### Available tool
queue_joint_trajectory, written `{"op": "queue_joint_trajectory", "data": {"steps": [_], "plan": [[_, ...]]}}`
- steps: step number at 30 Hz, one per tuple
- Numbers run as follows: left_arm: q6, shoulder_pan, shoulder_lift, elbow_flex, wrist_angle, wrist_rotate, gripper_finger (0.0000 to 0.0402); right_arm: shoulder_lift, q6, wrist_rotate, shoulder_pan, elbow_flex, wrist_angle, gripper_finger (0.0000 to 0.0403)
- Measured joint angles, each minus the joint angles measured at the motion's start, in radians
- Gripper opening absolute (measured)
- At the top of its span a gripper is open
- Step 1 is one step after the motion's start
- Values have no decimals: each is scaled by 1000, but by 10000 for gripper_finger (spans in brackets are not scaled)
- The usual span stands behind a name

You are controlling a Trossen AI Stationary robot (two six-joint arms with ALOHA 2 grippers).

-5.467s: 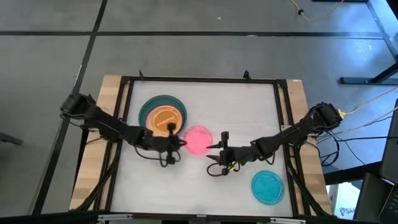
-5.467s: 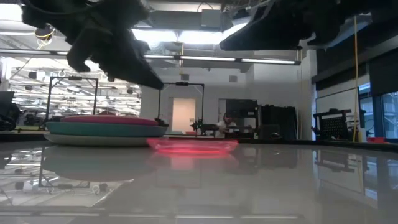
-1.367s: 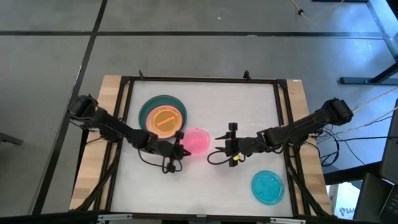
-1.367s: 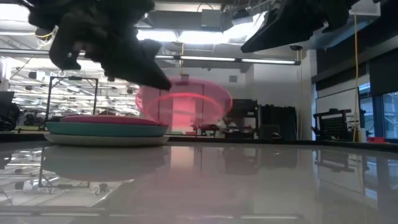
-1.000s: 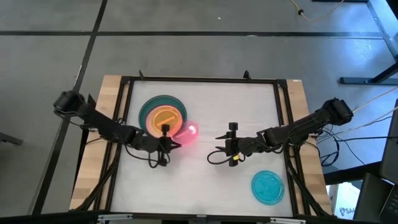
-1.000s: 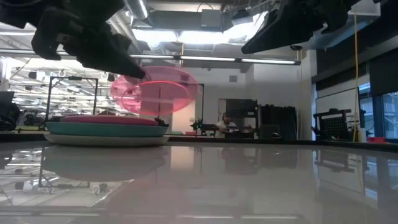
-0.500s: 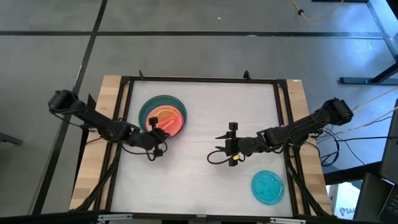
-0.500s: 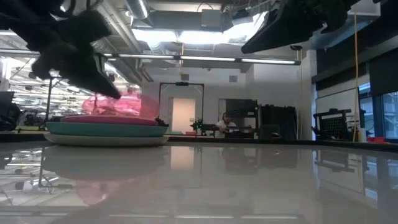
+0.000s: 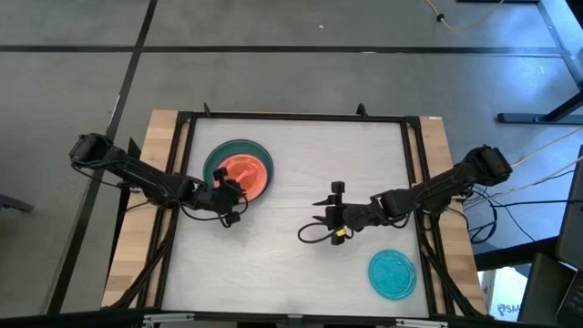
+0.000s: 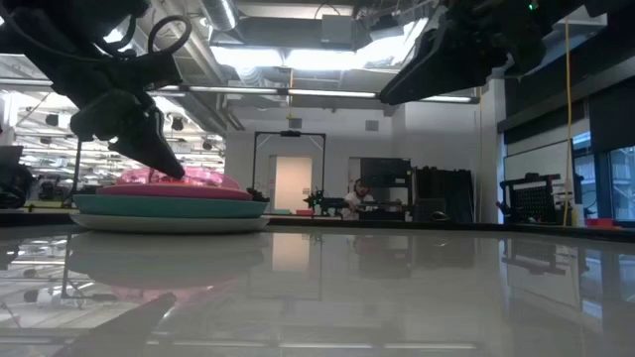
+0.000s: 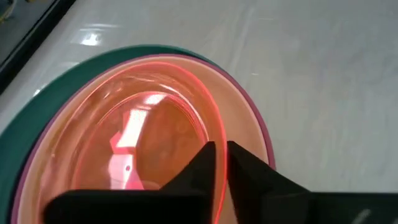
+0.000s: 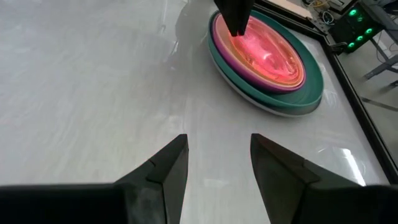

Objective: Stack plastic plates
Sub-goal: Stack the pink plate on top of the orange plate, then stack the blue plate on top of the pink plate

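Observation:
The stack of plates stands in the table's far-left part: a grey plate at the bottom, then a dark teal one, a pink one and an orange one. A see-through magenta plate lies on top of it. My left gripper is at the stack's near edge, shut on that magenta plate. A cyan plate lies flat near the table's near-right corner. My right gripper hovers open over the table's middle, holding nothing. My left gripper pinches the magenta plate's rim on its near side between the two fingers. The fingers slant down from the near-left. The plate rests on the stack's top and rises slightly toward the fingers.
A black frame runs around the white table top. Bare table lies between the stack and my right gripper and along the far side. The room behind shows in the low view, with a person far off.
My left gripper has carried the magenta plate from beside the stack toward the table's left and far edge, over the stack, and lowered it. The plate hung tilted in the air; now it lies on the stack. My right gripper has drifted slightly toward the near-left.

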Motion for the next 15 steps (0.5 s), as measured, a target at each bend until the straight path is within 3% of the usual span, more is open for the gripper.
{"op": "queue_joint_trajectory", "data": {"steps": [8, 15], "plan": [[-6, -2, 0, 0, 20, 24, 115, -2, 7, -49, 3, 0, -2, 166], [82, -27, 0, 13, 133, 23, 142, -2, 45, -124, 2, 0, 3, 166]]}}
